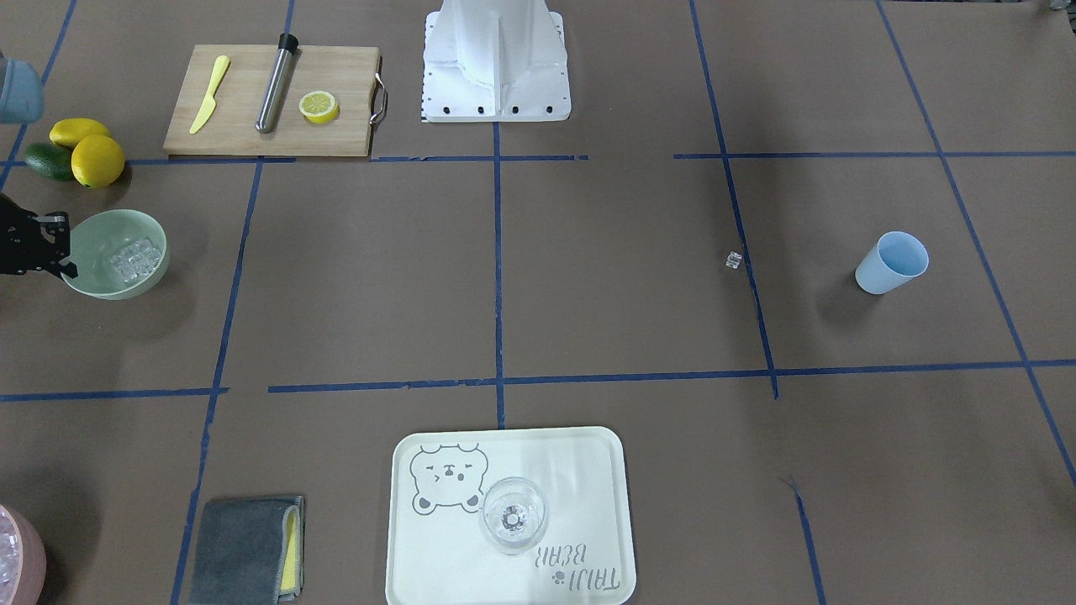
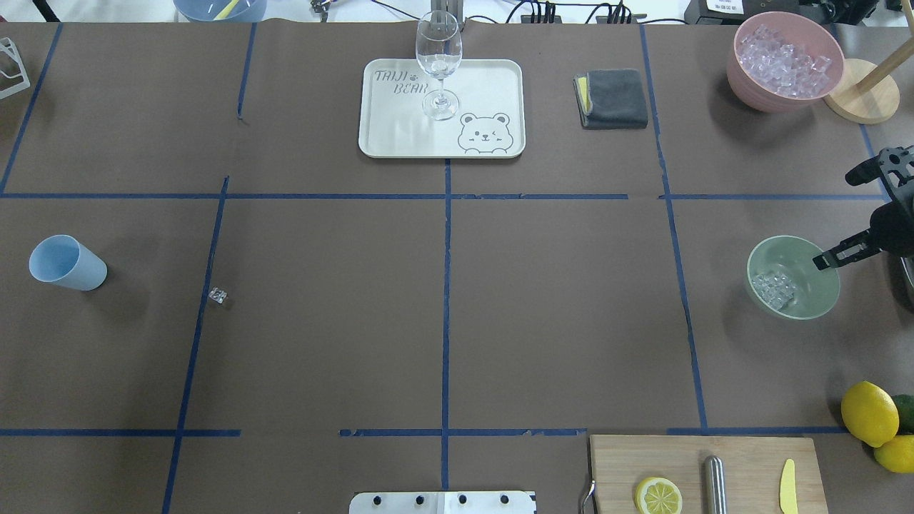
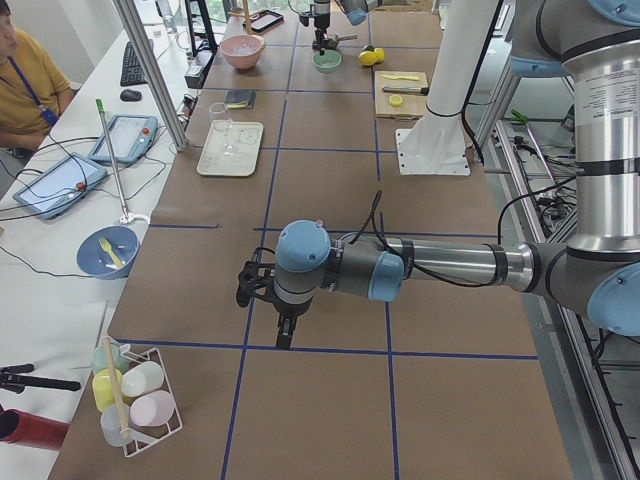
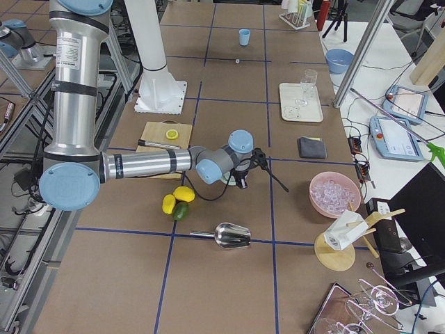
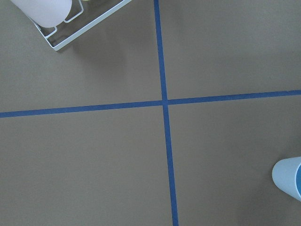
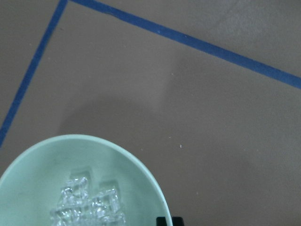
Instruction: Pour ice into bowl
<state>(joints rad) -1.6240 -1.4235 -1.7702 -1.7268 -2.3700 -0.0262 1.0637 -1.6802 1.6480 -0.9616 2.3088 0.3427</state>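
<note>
The ice (image 2: 775,287) is heaped in the bowl (image 2: 810,296), which is held just above the desk (image 2: 557,321) at the robot's right end, just inside a corner of blue tape. The right gripper (image 2: 835,218) is held at the bowl's outer side, its jaws nearly shut on the rim. One finger (image 2: 839,253) is reached over the rim.

The left gripper (image 3: 265,305) is seen only from the side, hung high over the desk's other end, and it cannot be told whether it is released or clenched. In its wrist view only bare desk, tape, a rack corner and the cup's edge are shown.

One loose cube (image 2: 218,295) is left just beside a tape line, near the blue cup (image 2: 68,263) and well apart from the bowl.

On the far side of the desk, a pink bowl (image 2: 757,96) is filled with more cubes. A grey cloth (image 2: 614,98) is laid near it, and a glass (image 2: 438,53) is stood on a bear-printed tray (image 2: 400,135). A board (image 2: 742,457) carries a lemon half (image 2: 658,495), a steel tube (image 2: 715,485) and a yellow knife (image 2: 787,485). Whole lemons (image 2: 869,412) are grouped beside it, and a metal scoop (image 4: 229,235) is laid further along.
</note>
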